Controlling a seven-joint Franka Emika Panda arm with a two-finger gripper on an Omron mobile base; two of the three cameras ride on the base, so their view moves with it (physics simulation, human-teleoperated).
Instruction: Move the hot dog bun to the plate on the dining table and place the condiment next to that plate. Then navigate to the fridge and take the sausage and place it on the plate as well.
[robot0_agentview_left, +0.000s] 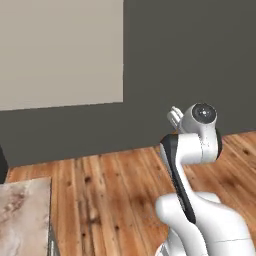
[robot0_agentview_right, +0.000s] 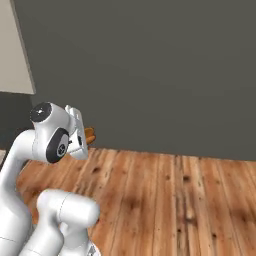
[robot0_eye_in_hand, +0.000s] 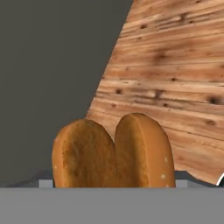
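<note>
— Tan-orange, split down its length: we see the bun (robot0_eye_in_hand: 113, 151) close up in the hand view, rising right at the bottom where the fingertips sit.

— Do we have it held, then?

— We do. The jaws stand wide, and the bun sits between them, carried in the air over the wood floor (robot0_eye_in_hand: 175, 65). In the right base view a bit of orange bun (robot0_agentview_right: 89, 135) pokes out just beyond the gripper (robot0_agentview_right: 83, 134), at the end of the folded arm.

— And from the left side?

— There we see the arm's wrist and the pale end of the hand (robot0_agentview_left: 174, 116), but the bun is hidden behind it.

— What lies around us?

— A dark grey wall (robot0_agentview_right: 150, 70) ahead, with a pale panel (robot0_agentview_left: 60, 50) on it at the left. Wooden planks run below. A corner of the beige marble table (robot0_agentview_left: 22, 215) shows at the lower left of the left base view, well apart from the gripper.

— Is the bun touching anything besides the fingers?

— Nothing that we can make out.
</note>
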